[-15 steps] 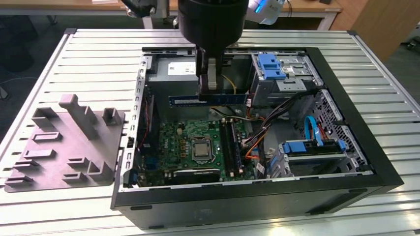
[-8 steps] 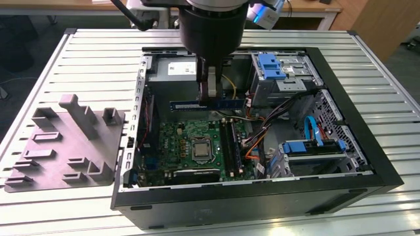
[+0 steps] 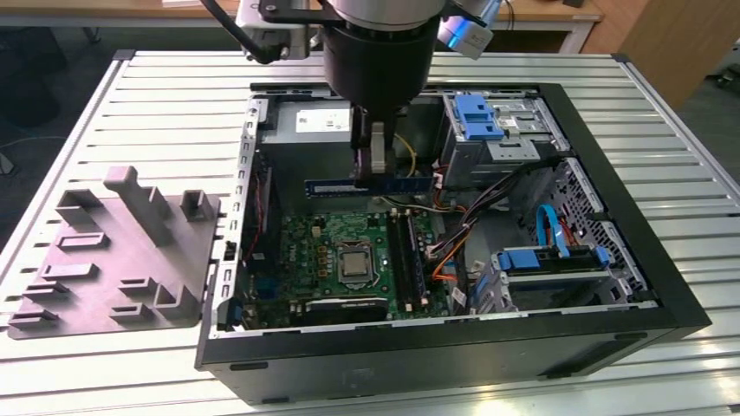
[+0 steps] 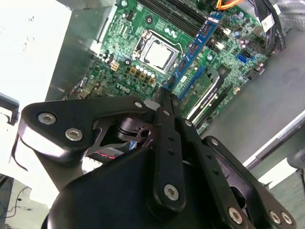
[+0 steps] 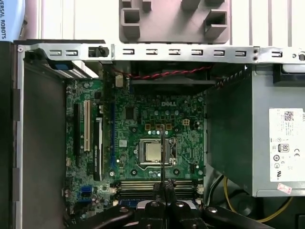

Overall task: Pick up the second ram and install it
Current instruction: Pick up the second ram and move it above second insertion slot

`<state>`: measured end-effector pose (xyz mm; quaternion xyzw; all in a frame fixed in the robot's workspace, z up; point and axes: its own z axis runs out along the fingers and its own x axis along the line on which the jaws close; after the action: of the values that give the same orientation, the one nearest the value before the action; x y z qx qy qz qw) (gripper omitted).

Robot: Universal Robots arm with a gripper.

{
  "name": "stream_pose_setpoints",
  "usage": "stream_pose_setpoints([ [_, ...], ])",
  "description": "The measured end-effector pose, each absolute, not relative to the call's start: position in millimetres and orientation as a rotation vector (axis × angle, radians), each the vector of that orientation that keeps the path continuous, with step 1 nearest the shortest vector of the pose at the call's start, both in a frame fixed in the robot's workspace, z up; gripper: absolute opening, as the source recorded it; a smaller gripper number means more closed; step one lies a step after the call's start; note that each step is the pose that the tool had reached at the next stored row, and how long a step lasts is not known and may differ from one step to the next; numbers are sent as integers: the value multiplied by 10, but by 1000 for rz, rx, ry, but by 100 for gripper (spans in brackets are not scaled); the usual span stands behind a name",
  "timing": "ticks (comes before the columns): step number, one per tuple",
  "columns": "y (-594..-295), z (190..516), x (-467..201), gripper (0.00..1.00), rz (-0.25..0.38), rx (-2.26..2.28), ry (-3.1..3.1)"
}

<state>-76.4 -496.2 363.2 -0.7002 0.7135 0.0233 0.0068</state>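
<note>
Work surface: slatted silver metal table (image 3: 647, 87), carrying everything listed below.
Enclosure: black open-sided computer tower case (image 3: 463, 351), lying flat in the centre of the exterior view with its interior exposed.
Holding fixture: grey moulded block with upright pegs and pockets (image 3: 116, 251), on the table at the exterior view's left, just beside the case.
Motherboard: green circuit board (image 3: 307, 251) on the case floor, lower centre of the exterior view.
Power supply: grey metal box (image 3: 303, 121) in the upper-left corner of the case interior in the exterior view.
Gripper: black linkage-fingered gripper (image 3: 370, 176), hanging from the arm at the upper centre of the exterior view. Its fingers are closed on the middle of the strip.
Second ram: long, narrow dark-blue circuit-board strip (image 3: 329, 185), held level and on edge in the air above the motherboard. It touches nothing but the fingers. In the second wrist view it runs out edge-on from the fingertips (image 4: 193, 47).
Slots: long black slot rails (image 3: 407, 251), right of centre on the motherboard in the exterior view. The strip lies across their line, not along it.
Progress: pick-up judged complete. Installation is not yet done, as the strip is apart from the rails and unseated.
First module: whether one already occupies a rail cannot be told.
</note>
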Motion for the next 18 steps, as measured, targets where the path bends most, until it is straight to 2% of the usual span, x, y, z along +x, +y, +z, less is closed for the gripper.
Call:
stream_pose_setpoints([
  [18,-4943,3388,-660,11,72,-2191,2233],
])
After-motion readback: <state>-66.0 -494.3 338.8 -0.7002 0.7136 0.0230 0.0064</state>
